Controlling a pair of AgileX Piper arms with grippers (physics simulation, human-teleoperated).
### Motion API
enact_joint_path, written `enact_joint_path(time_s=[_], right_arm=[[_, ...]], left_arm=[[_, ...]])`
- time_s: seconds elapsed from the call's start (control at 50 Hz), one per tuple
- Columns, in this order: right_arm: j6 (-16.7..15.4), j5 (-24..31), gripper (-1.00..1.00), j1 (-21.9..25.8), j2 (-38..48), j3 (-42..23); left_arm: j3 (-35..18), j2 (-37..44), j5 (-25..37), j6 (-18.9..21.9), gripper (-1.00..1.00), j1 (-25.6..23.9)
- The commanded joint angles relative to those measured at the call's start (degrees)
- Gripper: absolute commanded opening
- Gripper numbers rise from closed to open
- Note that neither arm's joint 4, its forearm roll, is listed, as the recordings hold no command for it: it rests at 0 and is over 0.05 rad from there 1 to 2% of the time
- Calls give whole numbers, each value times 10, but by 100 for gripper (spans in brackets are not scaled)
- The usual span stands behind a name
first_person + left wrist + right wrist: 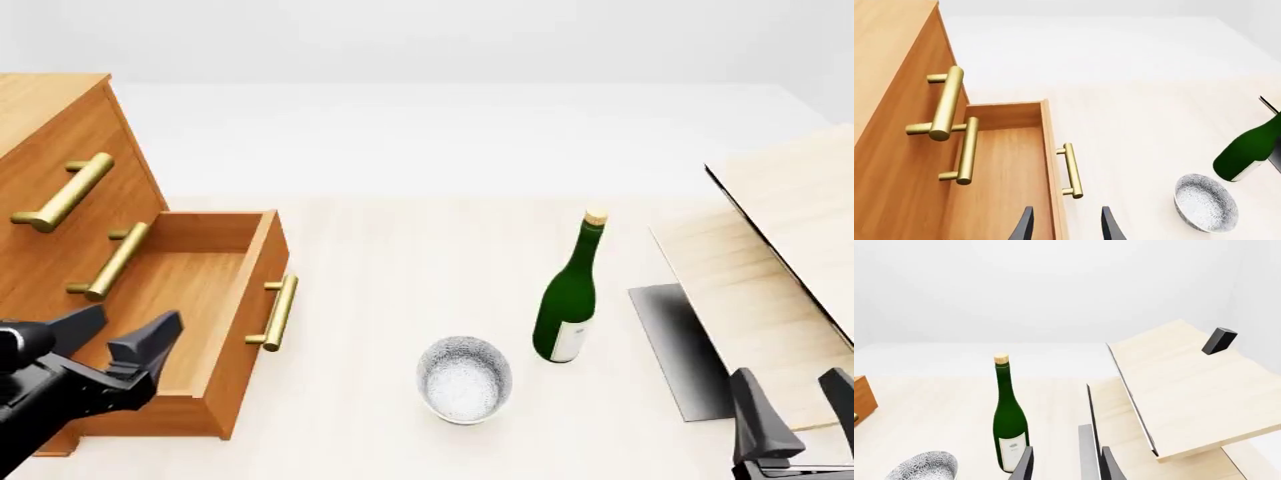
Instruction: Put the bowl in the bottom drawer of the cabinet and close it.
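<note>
On the table sits the speckled grey-white bowl [463,379], silvery-rimmed; both arms' jaws gape empty.

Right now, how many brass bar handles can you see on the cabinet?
3. The top handle sits on the highest drawer front, the middle handle just below it, and the bottom handle is on the front of the pulled-open bottom drawer. None appears hidden.

One cabinet [54,150] with three brass handles [62,192], one bowl [463,379], one green bottle [570,296], two pale boards [801,200].
</note>
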Motion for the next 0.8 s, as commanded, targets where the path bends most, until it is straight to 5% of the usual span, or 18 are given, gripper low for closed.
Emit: enact_joint_path(time_s=[0.02,0.38,0.42,0.8], right_arm=[[0,0,100,0,0,0],[0,0,100,0,0,0],[0,0,100,0,0,0],[0,0,100,0,0,0]], left_arm=[[-10,55,-17,-13,100,4],[-3,122,-52,-41,100,-8],[1,145,-59,-68,100,-11],[24,212,-116,-59,100,-6]])
